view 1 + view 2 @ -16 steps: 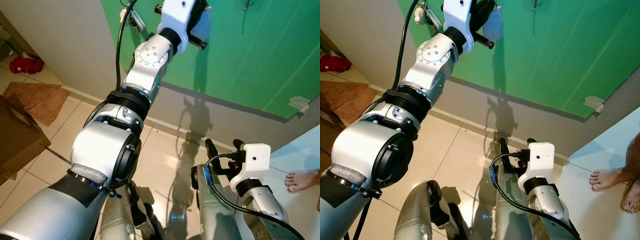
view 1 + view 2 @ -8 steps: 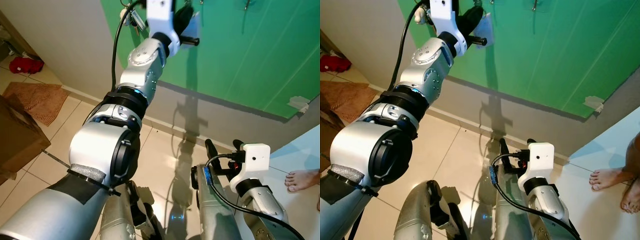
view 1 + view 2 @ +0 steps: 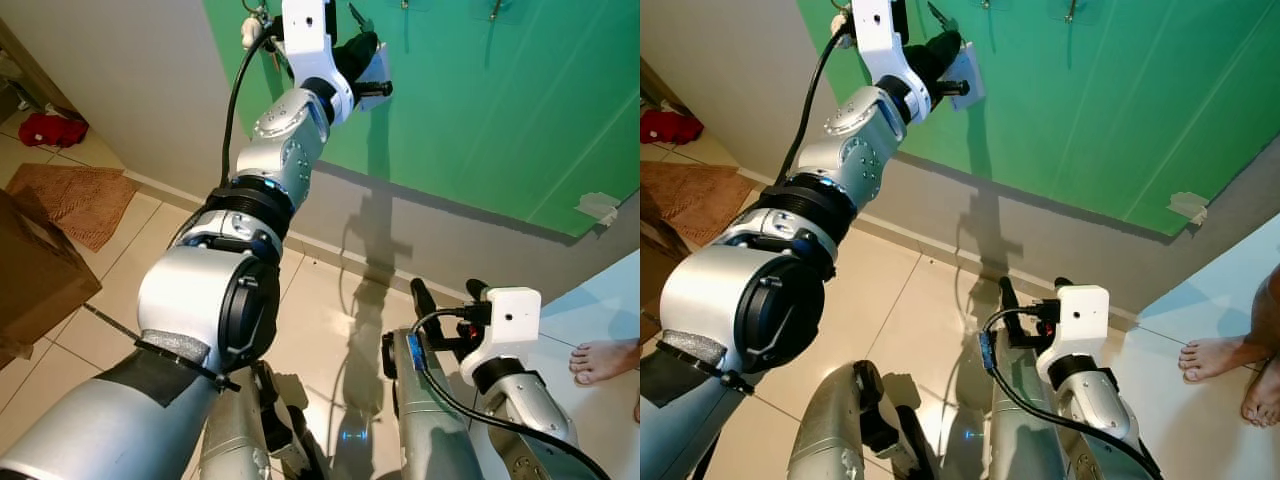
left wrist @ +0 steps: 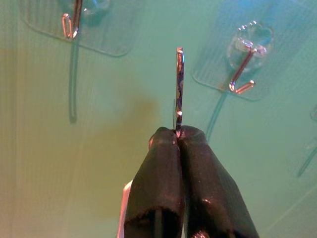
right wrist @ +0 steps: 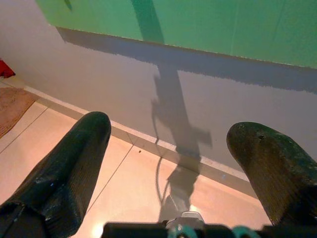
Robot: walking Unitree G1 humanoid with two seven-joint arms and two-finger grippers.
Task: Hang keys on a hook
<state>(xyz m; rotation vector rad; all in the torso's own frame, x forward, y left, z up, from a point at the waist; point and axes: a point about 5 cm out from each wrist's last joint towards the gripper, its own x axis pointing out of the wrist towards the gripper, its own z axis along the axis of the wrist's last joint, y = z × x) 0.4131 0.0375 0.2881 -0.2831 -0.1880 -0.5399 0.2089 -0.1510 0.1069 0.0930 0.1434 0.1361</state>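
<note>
Colours at the wall
Green wall panel (image 3: 500,110) above grey band; black fingers (image 4: 163,188); silver key ring (image 4: 179,84); beige floor tiles (image 3: 890,330).

L arm (image 3: 285,150) has been lowered and extended further toward green wall (image 3: 520,100) over the last sec. L gripper (image 4: 177,133), pinched on key ring (image 4: 179,89), has been brought up close to the wall, level w/ the clear adhesive hooks (image 4: 242,74) (ring between two of them, not yet hooked).
</note>
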